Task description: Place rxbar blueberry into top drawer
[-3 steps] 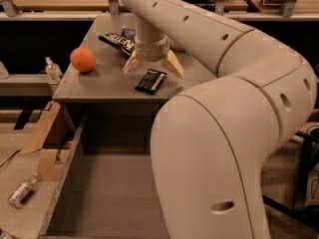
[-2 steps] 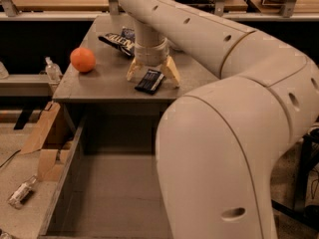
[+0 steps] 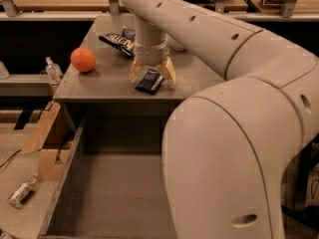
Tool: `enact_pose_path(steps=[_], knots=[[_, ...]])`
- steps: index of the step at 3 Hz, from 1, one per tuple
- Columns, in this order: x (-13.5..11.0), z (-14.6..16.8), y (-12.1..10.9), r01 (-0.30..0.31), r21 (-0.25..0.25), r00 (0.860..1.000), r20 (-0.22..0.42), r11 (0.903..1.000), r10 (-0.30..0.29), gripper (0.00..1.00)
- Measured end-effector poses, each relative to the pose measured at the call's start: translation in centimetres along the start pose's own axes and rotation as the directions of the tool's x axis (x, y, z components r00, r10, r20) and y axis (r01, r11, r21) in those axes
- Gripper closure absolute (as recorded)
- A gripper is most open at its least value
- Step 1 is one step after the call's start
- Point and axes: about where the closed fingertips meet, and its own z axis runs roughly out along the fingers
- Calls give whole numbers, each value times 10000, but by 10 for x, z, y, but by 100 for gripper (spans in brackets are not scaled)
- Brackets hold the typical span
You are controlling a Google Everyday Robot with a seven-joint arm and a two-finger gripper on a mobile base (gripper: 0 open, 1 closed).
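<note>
The rxbar blueberry [image 3: 148, 81], a small dark flat bar with pale lettering, lies on the grey cabinet top [image 3: 99, 83] near its front edge. My gripper [image 3: 151, 79] points straight down over it, with one tan finger on each side of the bar. The fingers [image 3: 135, 73] stand apart, close to the bar's edges, and the bar still rests on the surface. The top drawer [image 3: 67, 183] is pulled out below the cabinet front, a wide grey box with a bare flat bottom. My large pale arm covers the drawer's right part.
An orange [image 3: 82, 59] sits on the cabinet top at the left. A crinkled dark snack bag [image 3: 118, 39] lies behind the gripper. Cardboard [image 3: 44, 133] and a small bottle [image 3: 20, 193] lie on the floor left of the drawer. A spray bottle [image 3: 52, 69] stands beside the cabinet.
My gripper has come down over the bar and its fingers have drawn closer together around it. The bar has not visibly moved.
</note>
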Motion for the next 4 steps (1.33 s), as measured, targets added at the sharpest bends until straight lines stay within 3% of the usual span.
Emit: enact_pose_path(steps=[1, 2, 3, 4], knots=[[-1, -9, 0, 0, 0, 10000, 0, 10000, 0, 86], [-2, -18, 0, -1, 1, 10000, 0, 10000, 1, 100], [-2, -20, 0, -1, 1, 10000, 0, 10000, 1, 100], [7, -41, -1, 382, -100, 9978, 552, 9992, -376, 100]])
